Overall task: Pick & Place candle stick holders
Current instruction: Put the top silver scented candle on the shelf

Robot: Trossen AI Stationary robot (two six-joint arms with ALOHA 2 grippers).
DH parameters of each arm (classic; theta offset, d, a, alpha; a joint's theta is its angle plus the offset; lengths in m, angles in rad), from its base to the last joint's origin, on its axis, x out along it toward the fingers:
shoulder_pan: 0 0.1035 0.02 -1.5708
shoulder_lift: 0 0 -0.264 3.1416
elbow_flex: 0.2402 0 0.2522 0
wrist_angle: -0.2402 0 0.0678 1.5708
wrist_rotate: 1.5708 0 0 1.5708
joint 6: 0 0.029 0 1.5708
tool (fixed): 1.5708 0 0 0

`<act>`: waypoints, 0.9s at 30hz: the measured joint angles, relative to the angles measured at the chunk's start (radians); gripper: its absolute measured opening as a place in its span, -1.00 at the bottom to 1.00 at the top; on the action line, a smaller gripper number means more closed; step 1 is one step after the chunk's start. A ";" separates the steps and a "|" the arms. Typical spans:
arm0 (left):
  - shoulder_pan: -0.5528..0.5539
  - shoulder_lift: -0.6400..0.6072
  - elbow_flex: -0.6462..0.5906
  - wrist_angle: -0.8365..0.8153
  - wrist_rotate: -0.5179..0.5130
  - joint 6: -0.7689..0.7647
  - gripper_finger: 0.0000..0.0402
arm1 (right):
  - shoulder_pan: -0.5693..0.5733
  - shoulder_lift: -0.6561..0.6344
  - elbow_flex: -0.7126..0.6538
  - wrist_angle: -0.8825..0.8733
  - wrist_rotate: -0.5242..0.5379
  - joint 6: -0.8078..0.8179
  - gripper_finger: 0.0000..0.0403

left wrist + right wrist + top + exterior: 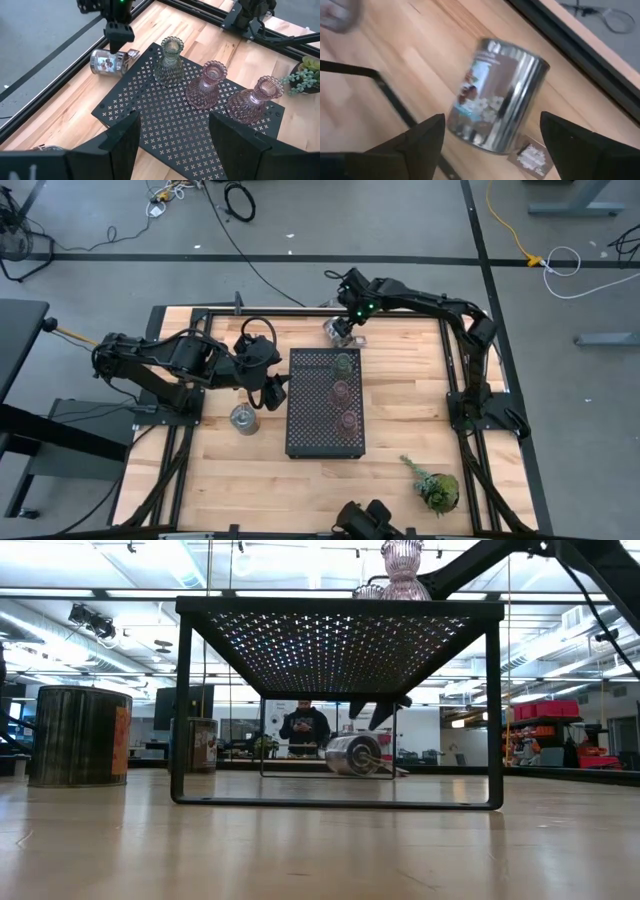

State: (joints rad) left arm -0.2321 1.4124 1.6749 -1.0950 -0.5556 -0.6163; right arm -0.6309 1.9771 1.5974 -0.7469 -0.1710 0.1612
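Table's far edge, right pincer [343, 330] spread above toppled silvery holder [333, 328]

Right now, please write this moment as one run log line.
right tool: open, over lying metal holder | left tool: beside tray | on tray: three glass holders

Black tray [300, 430] mid-table, three holders [340, 392] along its right side, right gripper [343, 326] over a silvery holder [332, 329], left gripper [272, 393] beside tray, another silvery holder [243, 419], sprig [432, 483].
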 joint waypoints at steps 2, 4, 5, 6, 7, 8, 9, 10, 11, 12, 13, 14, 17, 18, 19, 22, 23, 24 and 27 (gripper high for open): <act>0.000 0.000 0.000 0.000 0.000 0.000 0.19 | 0.001 0.017 0.000 -0.005 -0.002 0.000 0.65; 0.000 0.000 0.000 0.000 0.000 0.000 0.19 | 0.003 0.027 0.000 -0.003 -0.021 0.001 0.68; 0.000 0.000 0.000 0.001 -0.001 0.000 0.19 | 0.005 0.031 0.000 0.001 -0.025 0.003 0.69; 0.000 0.000 0.000 0.002 -0.001 0.000 0.19 | 0.008 0.035 0.000 0.002 -0.022 0.005 0.70; 0.000 0.000 0.000 0.002 -0.001 0.000 0.19 | 0.012 0.040 0.000 0.004 -0.005 0.006 0.70; 0.000 0.000 0.000 0.002 -0.001 0.000 0.19 | 0.015 0.044 0.000 0.010 0.022 0.008 0.71; 0.000 0.000 0.000 0.002 -0.001 0.000 0.19 | 0.016 0.046 0.000 0.013 0.040 0.015 0.71; 0.000 0.000 0.000 0.003 -0.001 0.000 0.19 | 0.017 0.046 -0.001 0.012 0.046 0.018 0.71; 0.000 0.000 0.000 0.003 -0.001 0.000 0.19 | 0.017 0.046 -0.001 0.014 0.048 0.019 0.71; 0.000 0.000 0.000 0.003 -0.001 0.000 0.19 | 0.017 0.048 -0.001 0.017 0.046 0.025 0.71; 0.000 0.000 0.000 0.003 -0.001 0.000 0.19 | 0.017 0.050 0.000 0.017 0.042 0.034 0.71; 0.000 0.000 0.000 0.003 -0.001 -0.001 0.19 | 0.017 0.055 -0.001 0.013 0.041 0.044 0.71; 0.000 0.000 0.000 0.004 -0.001 -0.001 0.19 | 0.017 0.073 0.000 0.012 0.049 0.069 0.71; 0.000 0.000 0.000 0.005 -0.001 -0.001 0.19 | 0.017 0.081 0.000 0.013 0.051 0.076 0.71; 0.000 0.000 0.000 0.007 -0.001 -0.001 0.19 | 0.017 0.088 0.000 0.016 0.043 0.088 0.71; 0.000 0.000 0.000 0.008 -0.005 -0.001 0.19 | 0.017 0.102 0.002 0.022 0.019 0.093 0.71; 0.000 0.000 0.000 0.009 -0.008 -0.001 0.19 | 0.017 0.104 0.003 0.024 0.013 0.093 0.71; 0.000 0.000 0.000 0.008 -0.011 -0.001 0.19 | 0.017 0.105 0.003 0.025 0.014 0.093 0.71; 0.000 0.000 0.000 0.009 -0.013 -0.001 0.19 | 0.016 0.105 0.002 0.028 0.019 0.093 0.71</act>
State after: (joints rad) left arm -0.2320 1.4124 1.6749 -1.0863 -0.5682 -0.6174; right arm -0.6152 2.0826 1.5998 -0.7184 -0.1521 0.2544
